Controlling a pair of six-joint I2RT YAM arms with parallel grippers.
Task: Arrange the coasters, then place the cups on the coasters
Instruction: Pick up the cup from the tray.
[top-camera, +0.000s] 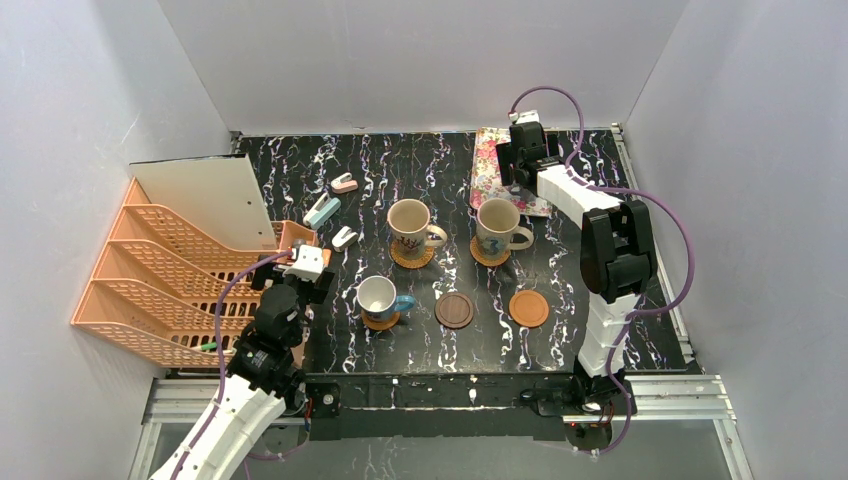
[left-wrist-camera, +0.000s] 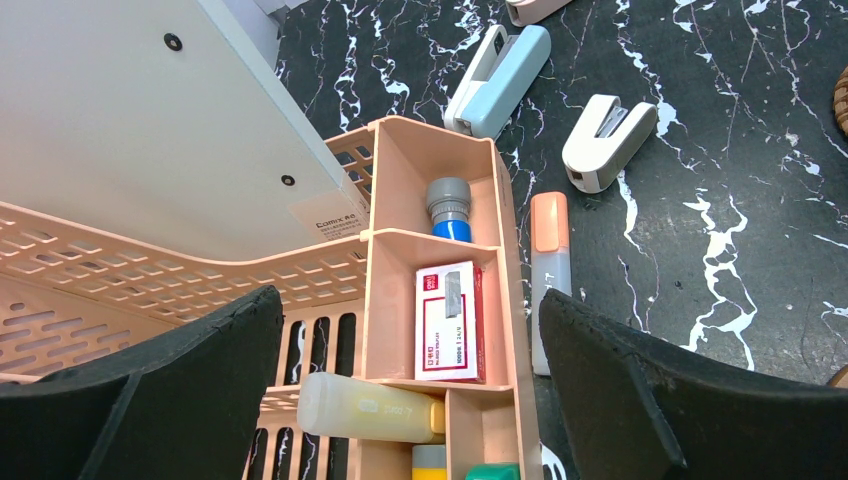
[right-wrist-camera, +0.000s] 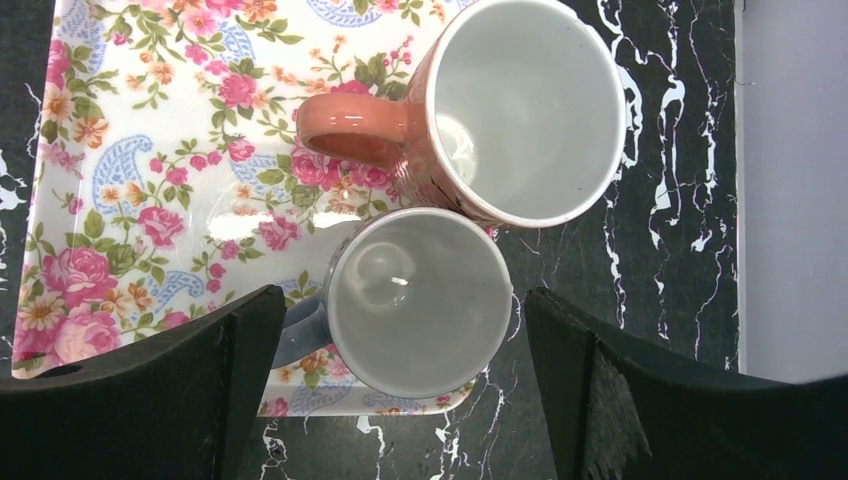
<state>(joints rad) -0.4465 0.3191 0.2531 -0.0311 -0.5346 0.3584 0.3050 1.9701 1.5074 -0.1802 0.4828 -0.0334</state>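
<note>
Hovering wide apart above floral tray (right-wrist-camera: 150, 150), right fingers (right-wrist-camera: 150, 400) hold nothing; two cups (right-wrist-camera: 420, 300) touch on tray; five coasters (top-camera: 528, 308) lie in front of tray, three carrying cups; left fingers (left-wrist-camera: 150, 390) wide too, empty

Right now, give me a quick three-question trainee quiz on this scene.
1. How many cups sit on coasters?
2. True or false: the right gripper is shut on a cup.
3. Which is bare: A woven coaster, B dark brown coaster, C neither?
Key: 1. Three. 2. False: it is open above two cups on the tray. 3. B.
</note>
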